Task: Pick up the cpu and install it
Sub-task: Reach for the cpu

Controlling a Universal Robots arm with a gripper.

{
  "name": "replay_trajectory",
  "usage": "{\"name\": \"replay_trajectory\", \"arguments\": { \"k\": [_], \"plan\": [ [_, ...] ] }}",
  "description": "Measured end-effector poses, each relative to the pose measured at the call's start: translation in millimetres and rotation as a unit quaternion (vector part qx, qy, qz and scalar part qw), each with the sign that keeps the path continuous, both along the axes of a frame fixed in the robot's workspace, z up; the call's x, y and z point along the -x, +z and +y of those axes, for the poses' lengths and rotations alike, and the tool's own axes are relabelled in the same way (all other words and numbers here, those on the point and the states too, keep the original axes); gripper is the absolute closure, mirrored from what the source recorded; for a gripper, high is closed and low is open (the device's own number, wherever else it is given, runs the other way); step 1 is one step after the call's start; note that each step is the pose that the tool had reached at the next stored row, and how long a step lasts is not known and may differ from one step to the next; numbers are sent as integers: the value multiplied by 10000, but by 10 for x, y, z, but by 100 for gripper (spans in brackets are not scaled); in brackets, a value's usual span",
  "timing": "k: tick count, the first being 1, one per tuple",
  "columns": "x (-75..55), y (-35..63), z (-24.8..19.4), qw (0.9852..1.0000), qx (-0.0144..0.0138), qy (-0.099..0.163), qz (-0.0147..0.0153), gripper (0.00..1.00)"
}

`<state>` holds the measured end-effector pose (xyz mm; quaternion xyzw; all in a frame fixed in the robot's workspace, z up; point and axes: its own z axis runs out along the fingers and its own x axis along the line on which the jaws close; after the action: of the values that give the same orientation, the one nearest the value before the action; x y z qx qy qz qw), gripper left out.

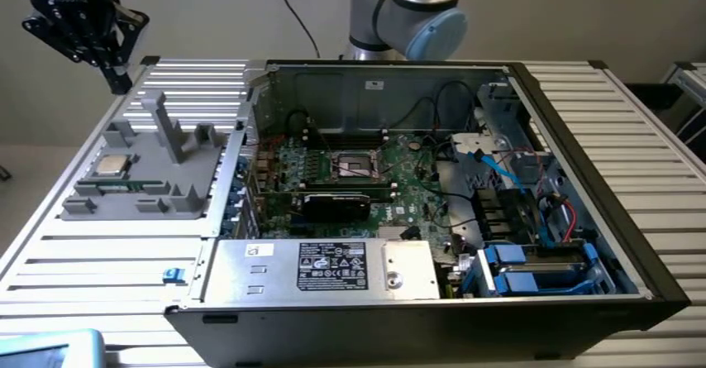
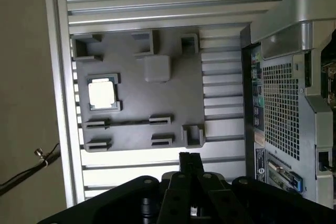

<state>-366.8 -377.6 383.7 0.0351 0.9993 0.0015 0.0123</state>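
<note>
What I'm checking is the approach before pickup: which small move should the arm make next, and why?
Probably carry the jaws across until they hover straight above the cpu. They are shut and empty, hanging high and off to one side of the grey fixture, while the cpu lies untouched in its pocket on that fixture, apart from the open computer case.

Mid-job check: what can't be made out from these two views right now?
- cpu markings: wrist view, glare whitens its top; exterior view, too small.
- CPU socket frame, open or latched: exterior view, too small to tell.
- computer case interior: wrist view, hidden by its perforated wall.
- table beneath the gripper: wrist view, covered by its dark body.
</note>
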Motion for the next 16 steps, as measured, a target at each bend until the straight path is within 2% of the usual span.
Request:
{"name": "replay_trajectory", "arguments": {
  "k": [4, 5, 12, 16],
  "plan": [
    [179, -18, 16, 10000, 4, 0, -1, 89],
    [215, -26, 37, 10000, 13, 0, -2, 89],
    [326, -92, 274, 9999, 129, 0, -1, 89],
    [482, -120, 364, 9999, 146, 1, 0, 89]
  ]
}}
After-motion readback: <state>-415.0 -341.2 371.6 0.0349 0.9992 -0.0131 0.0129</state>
